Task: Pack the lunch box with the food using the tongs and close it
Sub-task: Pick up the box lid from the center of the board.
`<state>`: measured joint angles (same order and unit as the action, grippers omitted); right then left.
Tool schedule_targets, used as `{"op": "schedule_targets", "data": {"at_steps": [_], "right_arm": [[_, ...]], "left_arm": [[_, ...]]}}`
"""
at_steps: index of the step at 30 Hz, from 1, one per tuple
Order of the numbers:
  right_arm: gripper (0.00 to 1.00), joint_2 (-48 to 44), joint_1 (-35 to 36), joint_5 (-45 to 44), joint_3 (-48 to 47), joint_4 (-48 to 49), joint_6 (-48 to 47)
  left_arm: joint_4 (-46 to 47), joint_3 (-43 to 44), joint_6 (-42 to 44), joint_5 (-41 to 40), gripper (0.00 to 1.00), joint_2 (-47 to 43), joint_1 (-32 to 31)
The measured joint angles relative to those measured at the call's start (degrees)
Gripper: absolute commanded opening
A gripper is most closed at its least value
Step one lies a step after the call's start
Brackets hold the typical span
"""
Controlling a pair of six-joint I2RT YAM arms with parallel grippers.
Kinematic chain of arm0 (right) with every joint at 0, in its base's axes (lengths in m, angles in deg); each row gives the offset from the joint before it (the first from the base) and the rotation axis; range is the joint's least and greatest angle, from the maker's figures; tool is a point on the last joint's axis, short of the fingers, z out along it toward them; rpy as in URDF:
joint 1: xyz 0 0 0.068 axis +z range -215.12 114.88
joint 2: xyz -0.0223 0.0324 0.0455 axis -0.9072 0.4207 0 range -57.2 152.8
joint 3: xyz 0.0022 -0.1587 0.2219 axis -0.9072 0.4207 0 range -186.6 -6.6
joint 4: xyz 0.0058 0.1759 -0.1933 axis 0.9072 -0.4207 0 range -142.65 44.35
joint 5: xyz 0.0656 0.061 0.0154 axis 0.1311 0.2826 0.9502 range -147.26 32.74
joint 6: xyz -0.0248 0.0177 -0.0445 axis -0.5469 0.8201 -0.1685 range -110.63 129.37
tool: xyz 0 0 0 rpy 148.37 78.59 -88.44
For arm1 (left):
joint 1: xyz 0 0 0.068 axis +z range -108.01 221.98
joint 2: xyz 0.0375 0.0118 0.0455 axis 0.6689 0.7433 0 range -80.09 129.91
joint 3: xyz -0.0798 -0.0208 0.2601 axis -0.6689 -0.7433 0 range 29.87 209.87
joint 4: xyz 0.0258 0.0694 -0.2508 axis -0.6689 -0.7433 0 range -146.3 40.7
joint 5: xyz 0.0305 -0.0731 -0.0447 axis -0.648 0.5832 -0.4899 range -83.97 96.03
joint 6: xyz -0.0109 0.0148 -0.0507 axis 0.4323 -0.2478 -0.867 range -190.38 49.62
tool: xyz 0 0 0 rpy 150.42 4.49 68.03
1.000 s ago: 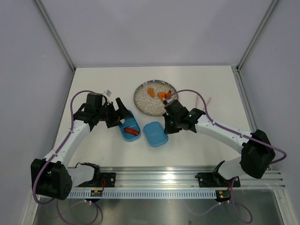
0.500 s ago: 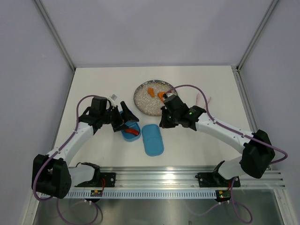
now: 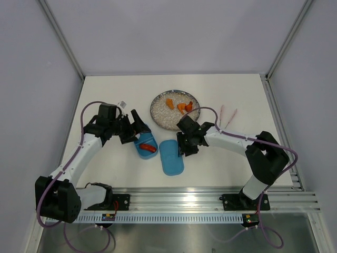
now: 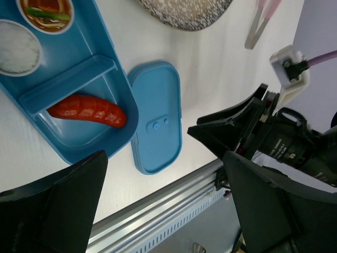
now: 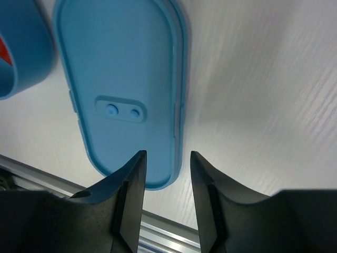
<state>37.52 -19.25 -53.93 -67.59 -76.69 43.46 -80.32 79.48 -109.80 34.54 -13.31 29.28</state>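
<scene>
My right end effector (image 5: 166, 153) hangs low over the lid (image 5: 116, 63). Its fingers are partly apart, astride the lid's right rim with nothing clamped. The left end effector (image 4: 164, 153) is spread wide and also grips nothing, hovering just beside the lunch box (image 4: 79, 50).

The box lies left of centre on the tabletop (image 3: 110, 95). It already holds the sausage (image 4: 87, 109) and a cup of white rice (image 4: 18, 50), and the lid lies flat along its right side.

My main worry is the order of steps. Orange chunks (image 3: 181, 107) are on the plate (image 3: 163, 118) and the tongs (image 3: 226, 116) lie untouched far to the right, so closing the box now would leave food out.

The lid is thin and flat against the surface. A pinch on its rim could slip, or skid it into the box and shove that sideways. The two arms also work close together here, so a careless swing could knock one against the other.

The lid's near end is close to the tabletop's front edge and the rail (image 3: 210, 197), which leaves little margin that way. There is bare surface to the right of the lid, and more between it and the tongs. The tongs themselves lie near the right-hand side of the enclosure, so reaching them will be tighter.
</scene>
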Motion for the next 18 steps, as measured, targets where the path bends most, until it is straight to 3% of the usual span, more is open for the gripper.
{"op": "schedule_targets", "data": {"at_steps": [8,13,17,18], "right_arm": [[0.44,2.7,0.4,0.8,2.4,1.6,1.4],[0.37,4.7,1.5,0.9,3.0,4.0,2.4],[0.19,5.0,2.2,0.6,3.0,6.0,2.9],[0.05,5.0,2.3,0.4,3.0,6.2,3.1]], "left_arm": [[-3.0,0.3,1.7,-1.9,0.96,0.0,2.3],[-3.4,0.3,1.9,-2.1,0.96,0.0,2.3],[-3.4,0.3,1.9,-2.2,0.96,0.0,2.3],[-3.5,0.3,1.9,-2.3,0.96,0.0,2.3]]}}
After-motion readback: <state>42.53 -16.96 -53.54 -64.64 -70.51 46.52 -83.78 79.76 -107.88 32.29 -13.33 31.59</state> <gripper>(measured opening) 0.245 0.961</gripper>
